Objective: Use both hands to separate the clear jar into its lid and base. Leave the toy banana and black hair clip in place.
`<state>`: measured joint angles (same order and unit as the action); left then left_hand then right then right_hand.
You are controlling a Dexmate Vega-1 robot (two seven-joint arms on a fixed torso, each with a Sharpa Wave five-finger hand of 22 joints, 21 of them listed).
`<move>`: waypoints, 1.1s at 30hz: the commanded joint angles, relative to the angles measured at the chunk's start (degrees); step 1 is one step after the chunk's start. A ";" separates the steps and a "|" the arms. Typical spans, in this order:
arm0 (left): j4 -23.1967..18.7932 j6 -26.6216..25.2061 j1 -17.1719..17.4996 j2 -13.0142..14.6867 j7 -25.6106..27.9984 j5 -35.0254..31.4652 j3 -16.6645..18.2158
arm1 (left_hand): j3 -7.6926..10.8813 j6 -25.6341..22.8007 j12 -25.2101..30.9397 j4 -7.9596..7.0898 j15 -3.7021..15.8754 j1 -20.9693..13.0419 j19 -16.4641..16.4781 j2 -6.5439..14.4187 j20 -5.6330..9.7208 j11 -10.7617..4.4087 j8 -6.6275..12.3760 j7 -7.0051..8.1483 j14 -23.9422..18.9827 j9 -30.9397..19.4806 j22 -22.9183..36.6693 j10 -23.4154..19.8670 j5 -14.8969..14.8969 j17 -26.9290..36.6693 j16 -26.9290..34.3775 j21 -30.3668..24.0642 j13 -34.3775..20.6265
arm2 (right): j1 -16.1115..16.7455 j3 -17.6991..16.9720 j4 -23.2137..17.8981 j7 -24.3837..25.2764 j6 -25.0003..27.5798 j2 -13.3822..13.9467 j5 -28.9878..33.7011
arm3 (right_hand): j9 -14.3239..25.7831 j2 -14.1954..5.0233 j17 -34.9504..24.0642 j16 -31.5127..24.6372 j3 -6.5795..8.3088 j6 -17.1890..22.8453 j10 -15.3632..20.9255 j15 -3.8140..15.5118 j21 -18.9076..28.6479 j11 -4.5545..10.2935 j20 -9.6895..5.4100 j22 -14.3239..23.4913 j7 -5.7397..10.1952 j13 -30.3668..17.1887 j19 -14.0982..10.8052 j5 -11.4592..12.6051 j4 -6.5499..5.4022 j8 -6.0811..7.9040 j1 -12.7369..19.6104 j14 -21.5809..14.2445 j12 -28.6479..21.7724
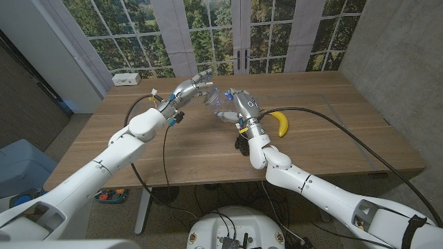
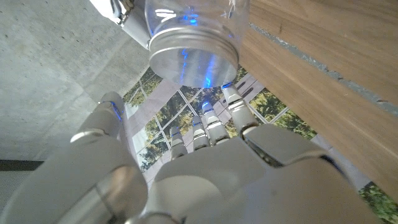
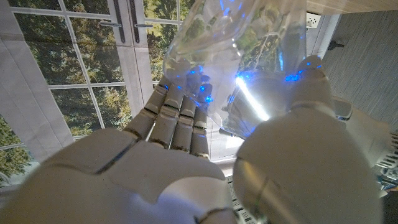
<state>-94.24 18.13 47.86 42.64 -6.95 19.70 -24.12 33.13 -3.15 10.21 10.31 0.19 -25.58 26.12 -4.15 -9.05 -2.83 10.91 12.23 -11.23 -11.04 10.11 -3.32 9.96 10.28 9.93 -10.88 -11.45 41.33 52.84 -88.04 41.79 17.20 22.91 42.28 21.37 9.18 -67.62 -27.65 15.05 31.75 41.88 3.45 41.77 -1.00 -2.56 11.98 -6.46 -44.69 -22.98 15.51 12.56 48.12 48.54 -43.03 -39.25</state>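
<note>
My right hand grips the clear jar by its glass base and holds it above the middle of the table, the mouth turned toward my left hand. In the left wrist view the jar's metal lid sits on the glass, with my left hand just short of it, fingers spread and reaching to the lid's rim, the thumb well apart. In the right wrist view my right hand wraps the jar. The toy banana lies right of my right hand. The black hair clip lies under my right forearm.
The wooden table runs wide to the right and front. A small white box sits at its back left corner. Black cables hang along both arms. Glass doors stand behind the table.
</note>
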 commanded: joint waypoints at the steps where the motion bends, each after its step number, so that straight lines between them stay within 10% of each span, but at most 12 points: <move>1: -4.67 -2.21 -3.83 7.01 -8.26 -4.47 -1.06 | 0.79 -0.34 0.71 0.56 -0.22 -2.71 0.88 0.20 -2.18 0.14 0.81 0.37 0.86 -0.28 0.08 0.79 0.46 0.06 0.24 -0.56 -0.18 | -0.25 0.18 0.31 0.03 -0.04 -0.24 0.19 | 0.09 -15.05 -0.29 0.23 4.78 21.81 12.64 8.97 0.55 12.22 -0.12 -0.01 10.76 -0.27 0.10 0.31 -4.39 0.29 5.58 -1.29 -0.11; 13: -13.77 -18.71 -8.02 13.42 -12.50 -12.07 -3.54 | 1.03 -0.08 0.78 0.41 -2.94 -8.74 -0.51 -1.57 -3.28 2.84 2.03 0.37 7.16 -1.50 0.13 7.22 0.93 0.33 0.15 -0.21 -1.24 | 0.23 -0.10 -0.53 0.49 -0.34 0.07 0.22 | 0.18 -15.01 -0.47 0.42 4.87 21.77 12.75 9.00 1.00 12.11 -0.08 -0.08 10.85 -0.37 0.25 0.35 -4.38 0.28 5.52 -1.42 0.10; 23: -13.84 -20.43 -9.51 13.80 -14.52 -13.07 -4.62 | 1.21 3.55 3.00 0.25 -2.21 -14.28 4.65 -0.97 -2.48 5.40 2.92 0.23 6.32 -3.85 0.41 7.45 1.60 0.92 1.63 -2.03 -3.75 | 0.21 -0.14 -0.27 0.48 -0.42 -0.11 0.20 | 0.28 -14.95 -0.60 0.59 4.92 21.82 12.70 8.98 1.38 12.33 0.08 -0.14 10.86 -0.69 0.47 0.38 -4.39 0.32 5.42 -1.47 0.21; 28: -12.57 -17.82 -8.72 13.16 -12.80 -12.73 -3.89 | 1.64 3.16 5.68 0.45 0.26 -22.12 9.44 0.65 1.92 5.81 5.40 0.24 0.57 -6.17 0.34 3.55 2.08 1.27 3.61 -2.91 -5.82 | 0.12 -0.09 0.16 0.80 -0.61 -0.30 0.17 | 0.16 -14.99 -0.63 0.69 5.00 21.84 12.95 8.99 1.55 12.16 0.12 -0.17 10.96 -0.39 0.62 0.41 -4.38 0.23 5.43 -1.51 0.43; 33: -11.11 -13.64 -6.83 11.79 -8.60 -13.44 -2.93 | -1.06 -6.73 10.31 0.31 5.73 -33.42 18.24 3.12 11.09 2.63 11.81 -1.59 -8.89 -8.39 0.45 -7.04 1.88 1.82 7.01 -4.98 -8.54 | 0.03 -0.01 0.27 0.70 -0.82 -0.29 0.10 | 0.18 -14.93 -0.71 0.71 5.03 21.90 12.97 8.99 1.73 12.13 0.22 -0.19 10.93 -0.51 0.72 0.43 -4.36 0.25 5.41 -1.63 0.48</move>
<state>-107.05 0.43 39.58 55.42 -19.26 7.52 -27.89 33.38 -5.19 18.40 10.60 0.77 -54.04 40.49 -2.31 -2.07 1.21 19.79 11.85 -13.52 -18.48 10.30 -5.42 11.47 11.66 14.90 -14.82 -18.71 41.47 52.79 -88.24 42.21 16.87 22.82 42.47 21.40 9.18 -68.01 -27.21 15.04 31.75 42.09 3.45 43.08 -1.22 -2.67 11.72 -6.46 -45.05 -22.47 15.73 12.55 48.20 48.54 -43.04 -38.59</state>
